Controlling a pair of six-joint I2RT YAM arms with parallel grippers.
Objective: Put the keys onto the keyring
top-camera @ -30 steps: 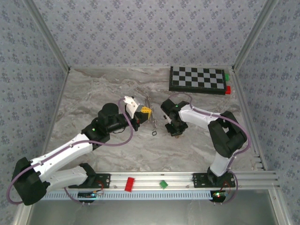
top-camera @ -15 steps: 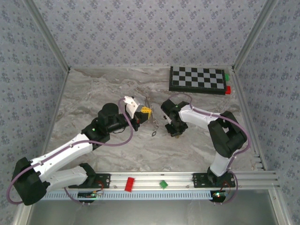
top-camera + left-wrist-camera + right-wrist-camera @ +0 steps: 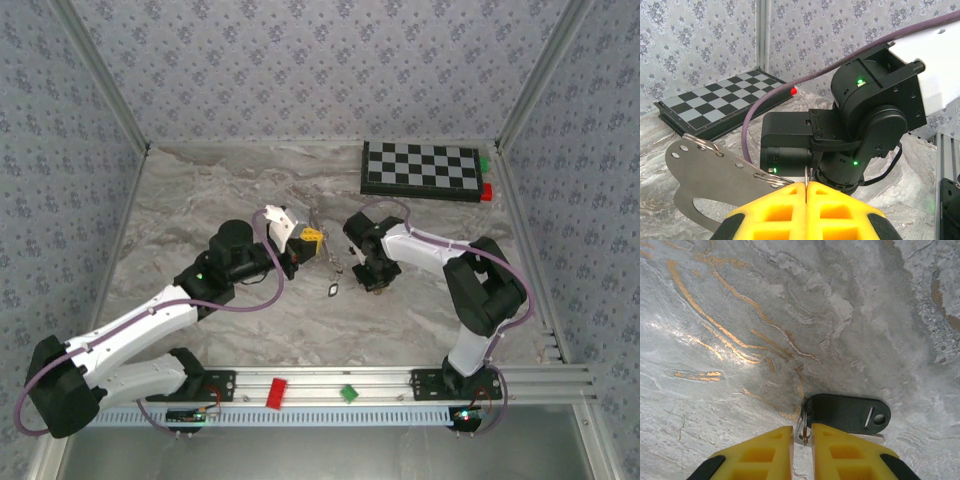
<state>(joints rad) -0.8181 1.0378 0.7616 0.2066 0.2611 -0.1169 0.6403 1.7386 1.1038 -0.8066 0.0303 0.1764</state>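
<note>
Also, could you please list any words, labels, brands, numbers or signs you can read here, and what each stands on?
None can be read. The black-and-white checkered board bears only plain squares; the black oblong plastic key head, the flat grey metal plate with holes, and the red block and green block on the front rail carry no visible markings.

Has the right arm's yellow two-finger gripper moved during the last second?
No. The right gripper keeps its place below the checkered black-and-white board, neither nearer to it nor farther.
</note>
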